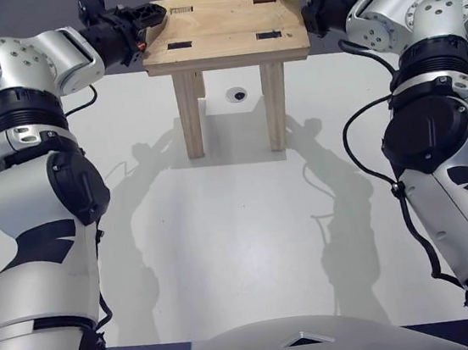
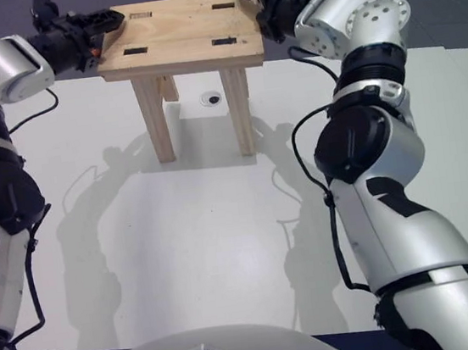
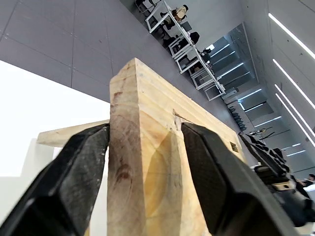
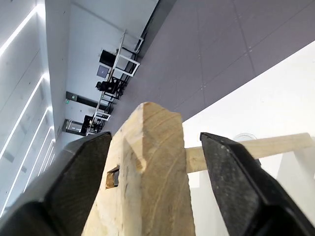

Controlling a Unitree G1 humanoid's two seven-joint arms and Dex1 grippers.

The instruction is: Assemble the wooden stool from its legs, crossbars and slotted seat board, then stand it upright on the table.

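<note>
Near the far edge of the surface (image 1: 226, 253), roughly mid-width, the stool (image 1: 225, 65) stands upright on its legs. Front left leg (image 1: 190, 116) and front right leg (image 1: 274, 106) both plant on the white top; the rear legs are mostly hidden behind them. Seat board (image 1: 220, 27) sits level on top, four dark slots visible, one at (image 1: 179, 44).

Left tool (image 1: 146, 30) is at the seat board's left end. In the left wrist view its fingers (image 3: 74, 177) lie against both faces of the board edge, so it is clamped on the seat board. Right tool (image 1: 294, 1) is at the board's right end. In the right wrist view one finger (image 4: 74, 187) is up against the wood and the other (image 4: 236, 187) stands off with a visible gap, so it is spread around the board, not clamped.

Room: both arms run up the left and right sides of the surface and bend in toward the stool. Between them a wide stretch of surface runs from the legs to the near edge. Little margin behind the stool, with the far edge just past the legs. A round grommet hole (image 1: 239, 95) sits in the surface between the legs, apart from both.
</note>
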